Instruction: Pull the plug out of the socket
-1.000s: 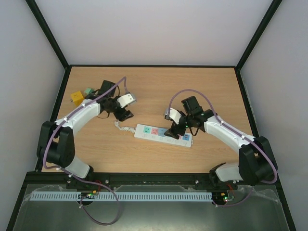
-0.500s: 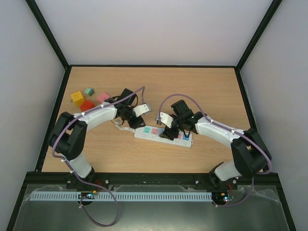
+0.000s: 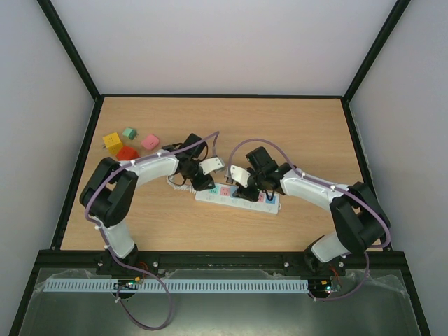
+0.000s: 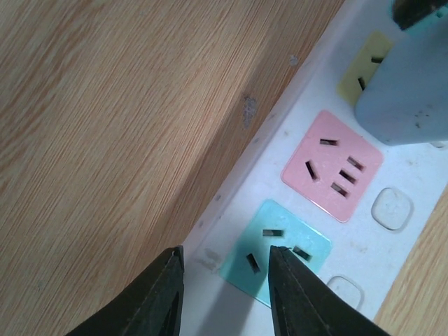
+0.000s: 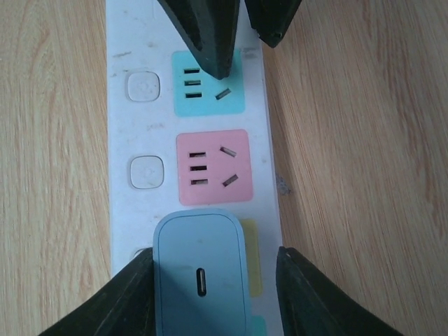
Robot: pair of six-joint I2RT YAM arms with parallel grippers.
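colored blocks (image 3: 127, 152) sit upper left on the wooden table (image 3: 294, 126). left gripper (image 4: 226, 253) is slightly spread, straddling the long edge of the white power strip (image 3: 210, 197) mid-frame, one tip on its teal outlet (image 4: 308, 245). right gripper (image 5: 213, 255) is spread around the blue plug (image 5: 201, 273). the frame-left finger touches it, with a gap on the other side.

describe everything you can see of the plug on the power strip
The plug is a pale blue, rounded rectangular block, plastic by its look, with a small oval slot in its top face. It sits plugged into the white power strip, covering most of a yellow outlet face, next to the free pink one. The right gripper straddles it, one finger on each side, with a sliver of gap showing on one side.
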